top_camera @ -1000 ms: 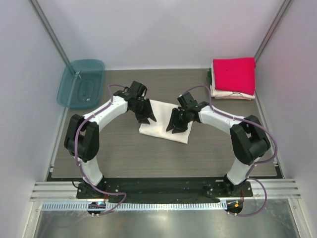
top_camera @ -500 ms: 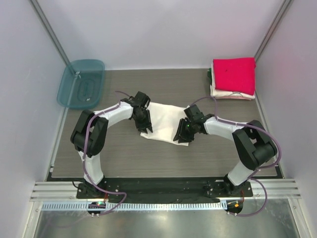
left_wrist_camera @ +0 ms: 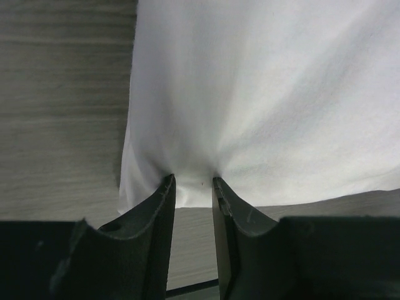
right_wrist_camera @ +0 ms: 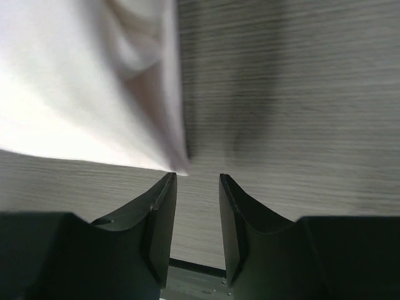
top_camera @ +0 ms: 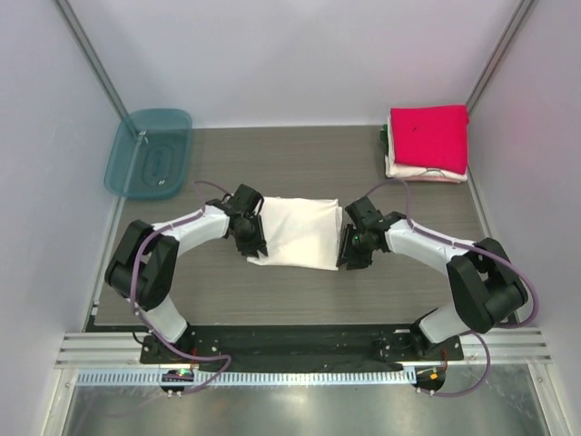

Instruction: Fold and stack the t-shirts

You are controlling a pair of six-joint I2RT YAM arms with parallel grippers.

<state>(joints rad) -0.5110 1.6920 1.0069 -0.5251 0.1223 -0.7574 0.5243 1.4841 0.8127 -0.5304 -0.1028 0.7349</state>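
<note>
Top cam: each wrist's body covers its own fingertips, so the grip reads only from the wrist cams. Right wrist cam is blurred on the cloth side & cuts the tee off at top & left. Left wrist cam shows only part of it too. In the far right corner, under the pinkish-red tee [top_camera: 428, 134], only thin edges of the pale folded tees [top_camera: 425, 174] show, so can't tell how many. A small dark bit [top_camera: 384, 136] at the stack's left side is too small to name. Teal tub [top_camera: 150, 153] is at far left by the wall, overlapping the tabletop [top_camera: 300, 286] edge. White tee [top_camera: 295, 233] lies mid-tabletop, folded to a rough rectangle, plain white on the visible face, w/ a few soft creases & a slightly uneven near edge. The left gripper [left_wrist_camera: 192, 182] is at its left edge, jaws a little apart w/ cloth lying loose btw them, wrinkles fanning out from the tips. The right gripper [right_wrist_camera: 197, 178] is at the right edge, jaws a little apart w/ bare tabletop in the gap. The tee's corner ends just beside one fingertip, nothing held
</note>
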